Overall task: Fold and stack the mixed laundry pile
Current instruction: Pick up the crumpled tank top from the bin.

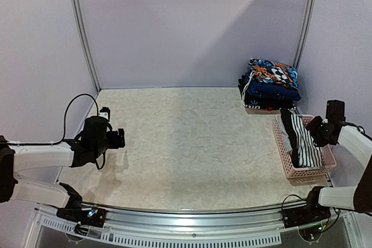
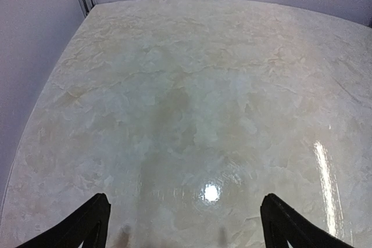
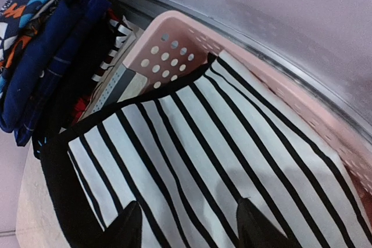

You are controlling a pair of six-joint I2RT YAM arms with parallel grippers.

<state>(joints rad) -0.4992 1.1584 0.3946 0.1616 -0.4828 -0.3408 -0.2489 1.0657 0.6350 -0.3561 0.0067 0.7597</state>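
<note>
Right wrist view puts the right tool (image 3: 189, 227) just above the striped garment (image 3: 203, 137). Its two fingers are spread, with stripes showing between them and nothing pinched; whether the tips touch the cloth I cannot tell. That garment lies heaped in the pink basket (image 3: 168, 33), directly under and ahead of the tool, with a black cloth (image 3: 64, 196) along its edge to the tool's left, which may be a trim or a second piece, I cannot say. My worry is that if the fingers close here they may take both layers at once, or only a thin fold that slips as it lifts. A deep reach could also snag a fingertip in the basket's holes or drag the basket along. The basket's wall hems the tool in on its right and ahead, so I judge the lift needs to go up before it goes across. Beyond the basket, to the tool's upper left, sits a stack of folded clothes (image 3: 35, 39), close enough that a swinging garment could brush it. Well away, the left tool (image 2: 186, 225) hangs wide open over bare bench (image 2: 186, 85), holding nothing.
</note>
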